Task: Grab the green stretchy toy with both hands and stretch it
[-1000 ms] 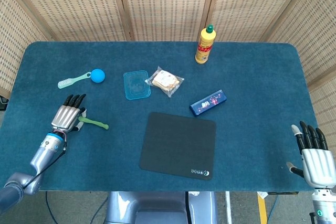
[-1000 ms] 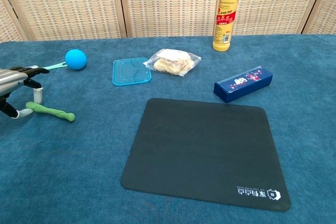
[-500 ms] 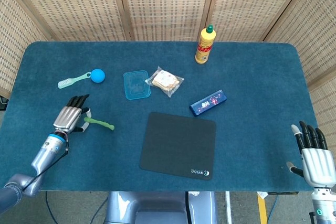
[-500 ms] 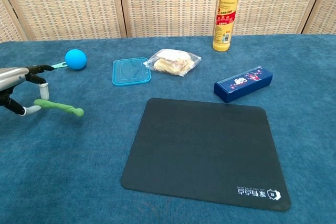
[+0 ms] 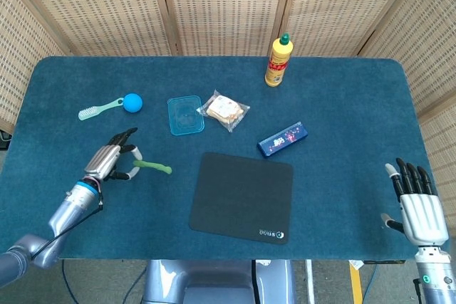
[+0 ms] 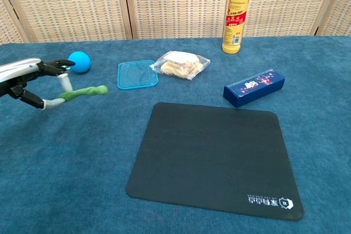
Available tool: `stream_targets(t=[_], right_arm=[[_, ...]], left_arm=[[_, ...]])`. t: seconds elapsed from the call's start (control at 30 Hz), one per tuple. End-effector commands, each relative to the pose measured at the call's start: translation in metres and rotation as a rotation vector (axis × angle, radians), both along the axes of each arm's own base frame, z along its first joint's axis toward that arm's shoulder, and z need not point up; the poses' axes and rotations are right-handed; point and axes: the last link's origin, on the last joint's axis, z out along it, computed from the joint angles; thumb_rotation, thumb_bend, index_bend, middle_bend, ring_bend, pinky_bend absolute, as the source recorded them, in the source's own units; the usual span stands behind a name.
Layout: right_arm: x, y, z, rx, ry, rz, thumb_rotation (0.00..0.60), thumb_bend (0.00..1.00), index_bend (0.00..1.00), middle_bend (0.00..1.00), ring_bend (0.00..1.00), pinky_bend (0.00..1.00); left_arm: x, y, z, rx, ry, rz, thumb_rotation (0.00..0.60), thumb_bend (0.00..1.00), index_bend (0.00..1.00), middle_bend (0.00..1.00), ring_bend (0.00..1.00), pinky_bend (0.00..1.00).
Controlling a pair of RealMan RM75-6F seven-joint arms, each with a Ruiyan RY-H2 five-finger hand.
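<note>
The green stretchy toy (image 5: 152, 167) (image 6: 83, 92) is a short twisted green rod, lifted off the blue table cloth. My left hand (image 5: 112, 162) (image 6: 34, 79) pinches its left end between the thumb and a finger, with the other fingers bunched together. The toy's free end points right, toward the black mat. My right hand (image 5: 418, 208) hovers open at the table's front right corner, fingers straight and apart, far from the toy. The chest view does not show it.
A black mouse mat (image 5: 242, 196) lies front centre. Behind it are a blue lid (image 5: 185, 114), a bagged snack (image 5: 225, 109), a blue box (image 5: 283, 139) and a yellow bottle (image 5: 278, 60). A brush with a blue ball (image 5: 132, 102) lies at the left.
My left hand has lifted the green toy off the cloth and carried it right and up. My right hand has shifted slightly.
</note>
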Motion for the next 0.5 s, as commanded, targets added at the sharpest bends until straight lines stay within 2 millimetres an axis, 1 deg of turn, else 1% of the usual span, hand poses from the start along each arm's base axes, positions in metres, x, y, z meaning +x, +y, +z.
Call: stream_targets(t=[0.03, 0.07, 0.1, 0.2, 0.27, 0.37, 0.5], right_arm=[[0.012, -0.016, 0.003, 0.034, -0.062, 0.061, 0.6, 0.0, 0.13, 0.0, 0.0, 0.0], [0.023, -0.028, 0.004, 0.076, -0.111, 0.104, 0.6, 0.0, 0.13, 0.0, 0.0, 0.0], [0.026, -0.033, 0.006, 0.1, -0.124, 0.108, 0.6, 0.0, 0.14, 0.0, 0.0, 0.0], [0.035, -0.044, 0.008, 0.134, -0.142, 0.132, 0.6, 0.0, 0.15, 0.0, 0.0, 0.0], [0.047, -0.054, 0.007, 0.149, -0.148, 0.18, 0.6, 0.0, 0.17, 0.0, 0.0, 0.0], [0.06, -0.066, 0.004, 0.176, -0.144, 0.242, 0.6, 0.0, 0.21, 0.0, 0.0, 0.0], [0.074, -0.078, 0.002, 0.205, -0.152, 0.296, 0.6, 0.0, 0.26, 0.0, 0.0, 0.0]], left_arm=[[0.03, -0.001, -0.009, -0.09, -0.2, 0.028, 0.6, 0.47, 0.74, 0.0, 0.0, 0.0], [0.056, -0.003, -0.021, -0.154, -0.362, 0.059, 0.6, 0.47, 0.74, 0.0, 0.0, 0.0], [0.064, -0.002, -0.023, -0.171, -0.389, 0.059, 0.6, 0.47, 0.74, 0.0, 0.0, 0.0], [0.08, -0.001, -0.032, -0.192, -0.428, 0.042, 0.6, 0.47, 0.74, 0.0, 0.0, 0.0], [0.095, -0.002, -0.043, -0.213, -0.45, 0.026, 0.6, 0.47, 0.74, 0.0, 0.0, 0.0], [0.113, 0.0, -0.055, -0.227, -0.463, 0.015, 0.6, 0.47, 0.74, 0.0, 0.0, 0.0], [0.13, 0.002, -0.065, -0.245, -0.48, 0.012, 0.6, 0.47, 0.75, 0.0, 0.0, 0.0]])
